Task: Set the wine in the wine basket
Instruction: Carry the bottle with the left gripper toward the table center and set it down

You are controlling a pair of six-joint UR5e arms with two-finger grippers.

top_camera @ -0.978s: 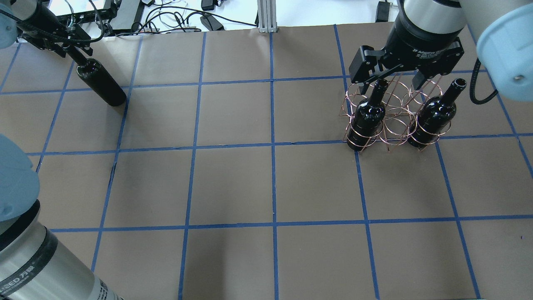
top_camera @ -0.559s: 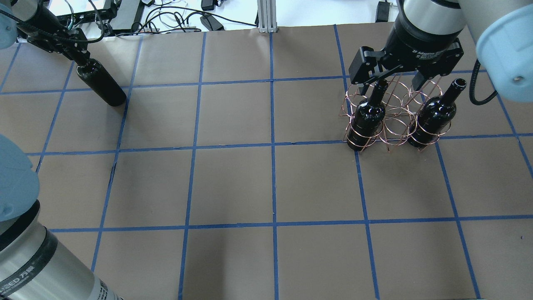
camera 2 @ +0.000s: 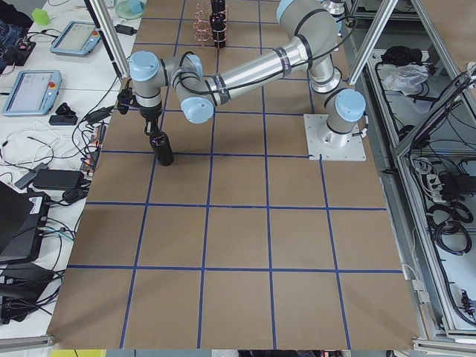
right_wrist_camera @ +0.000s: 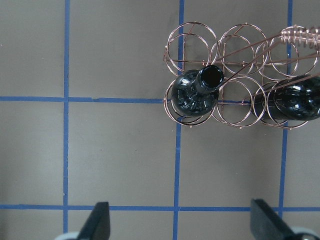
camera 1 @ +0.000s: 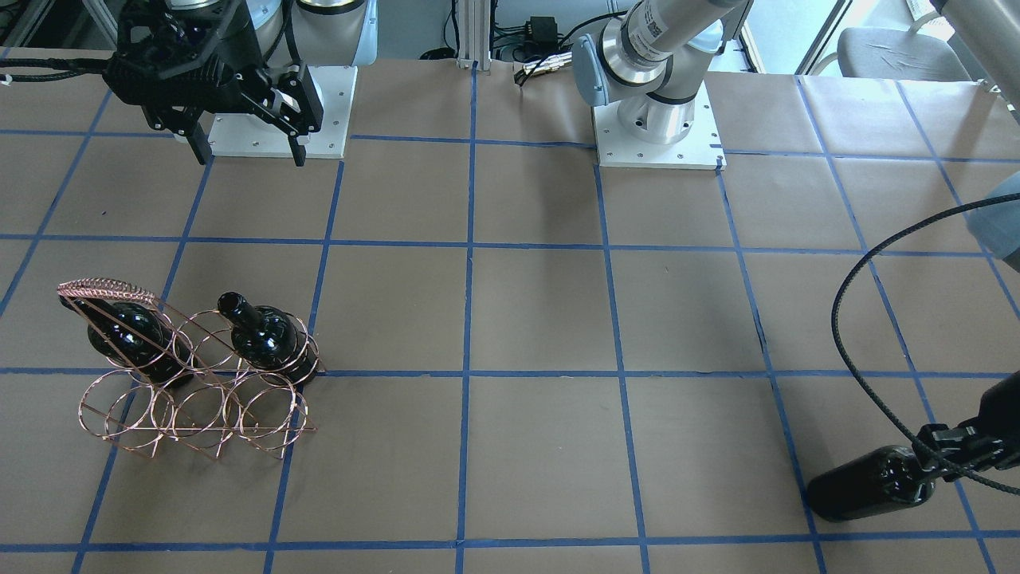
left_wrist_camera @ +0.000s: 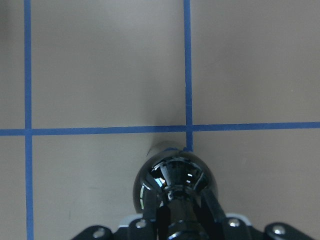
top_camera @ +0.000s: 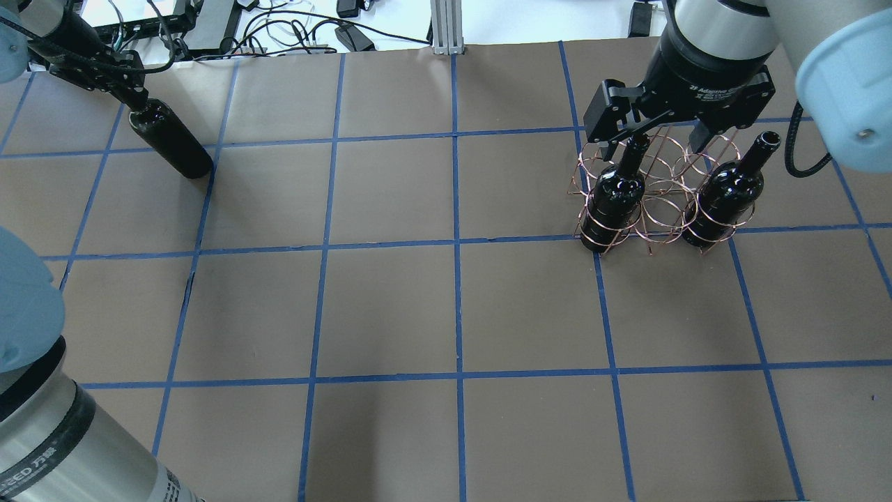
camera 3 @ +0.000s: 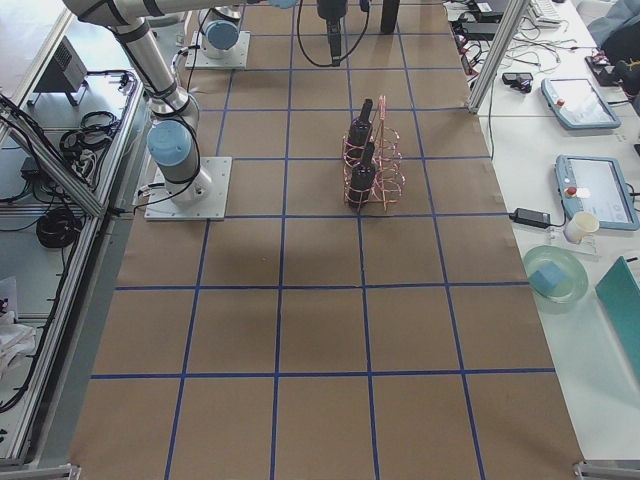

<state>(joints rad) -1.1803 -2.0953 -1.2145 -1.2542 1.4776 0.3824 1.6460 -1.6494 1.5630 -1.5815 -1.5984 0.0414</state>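
A glossy black wine bottle (top_camera: 171,139) stands at the table's far left. My left gripper (top_camera: 129,87) is shut on its neck from above. The left wrist view shows the bottle's shoulder (left_wrist_camera: 175,182) with fingers (left_wrist_camera: 210,210) on both sides of the neck. The rose-copper wine basket (top_camera: 662,213) stands at the far right. It holds two more bottles, one (top_camera: 613,199) in the near left ring and one (top_camera: 725,199) in the near right ring. My right gripper (top_camera: 654,146) hangs open and empty above the basket, which also shows in the right wrist view (right_wrist_camera: 240,45).
The table is brown paper with blue tape grid lines (top_camera: 456,244). Cables and devices (top_camera: 279,28) lie beyond the far edge. The two arm bases (camera 1: 653,127) stand on white plates at the robot's side. The basket's arched handle (camera 1: 107,287) rises above one bottle.
My left gripper has shut on the bottle's neck, which was between its open fingers before. The bottle has barely shifted. The right gripper has hardly moved.
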